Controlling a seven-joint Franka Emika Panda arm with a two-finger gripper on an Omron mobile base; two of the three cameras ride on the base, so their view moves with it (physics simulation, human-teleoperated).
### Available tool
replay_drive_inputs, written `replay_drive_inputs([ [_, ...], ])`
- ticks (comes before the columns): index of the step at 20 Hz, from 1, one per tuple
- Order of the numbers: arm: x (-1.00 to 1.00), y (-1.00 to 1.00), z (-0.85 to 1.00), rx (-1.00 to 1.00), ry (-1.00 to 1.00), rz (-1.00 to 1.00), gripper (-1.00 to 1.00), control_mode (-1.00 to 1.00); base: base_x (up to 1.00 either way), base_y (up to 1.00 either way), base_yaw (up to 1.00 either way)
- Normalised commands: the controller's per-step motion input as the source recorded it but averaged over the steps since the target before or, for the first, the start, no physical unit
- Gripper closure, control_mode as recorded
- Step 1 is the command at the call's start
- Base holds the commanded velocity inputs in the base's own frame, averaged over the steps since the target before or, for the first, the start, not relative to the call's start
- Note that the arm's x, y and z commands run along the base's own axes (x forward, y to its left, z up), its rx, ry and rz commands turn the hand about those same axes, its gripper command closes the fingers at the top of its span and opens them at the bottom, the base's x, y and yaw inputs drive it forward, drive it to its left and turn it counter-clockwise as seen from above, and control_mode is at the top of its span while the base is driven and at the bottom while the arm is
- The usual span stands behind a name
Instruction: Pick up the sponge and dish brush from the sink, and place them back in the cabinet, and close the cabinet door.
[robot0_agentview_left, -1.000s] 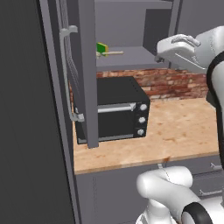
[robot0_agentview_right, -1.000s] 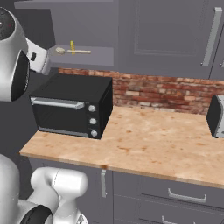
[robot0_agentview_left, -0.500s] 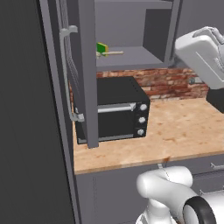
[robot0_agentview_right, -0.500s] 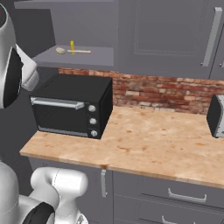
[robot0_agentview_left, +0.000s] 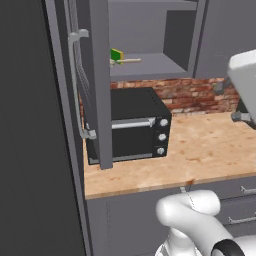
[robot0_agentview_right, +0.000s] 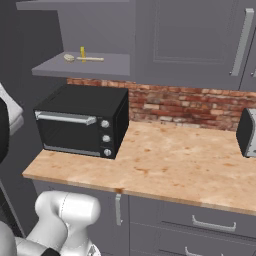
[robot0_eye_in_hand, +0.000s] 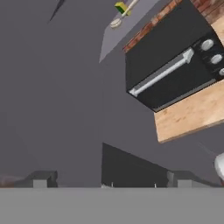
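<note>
The matte grey wall cabinet (robot0_agentview_left: 150, 30) stands open above the light wood-grain countertop (robot0_agentview_right: 165, 165), its upper part cut off by the frame. Its flat grey cabinet door (robot0_agentview_left: 97, 85) with a slim silver bar handle (robot0_agentview_left: 75, 85) is swung out toward the left base camera, seen nearly edge-on and hiding part of the black toaster oven (robot0_agentview_right: 82, 120) below. On the plain grey inner shelf (robot0_agentview_right: 107, 64) lie the bright green sponge with a yellow layer (robot0_agentview_left: 116, 55) and, just beside it, the dish brush with a round cream-white head (robot0_agentview_right: 69, 58); whether they touch is too small to tell. The gripper (robot0_eye_in_hand: 109, 179) shows two dark fingertips (robot0_eye_in_hand: 41, 178) set wide apart, holding nothing.
</note>
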Motion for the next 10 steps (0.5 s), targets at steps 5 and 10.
replay_drive_inputs([
  [5,-0.43,0.0,-0.18,0.22,0.0,-0.09,-1.0,-1.0,0.0,0.0,0.0],
  [10,-0.38,-0.01,-0.12,0.18,0.02,-0.09,-1.0,-1.0,0.0,0.0,0.0],
])
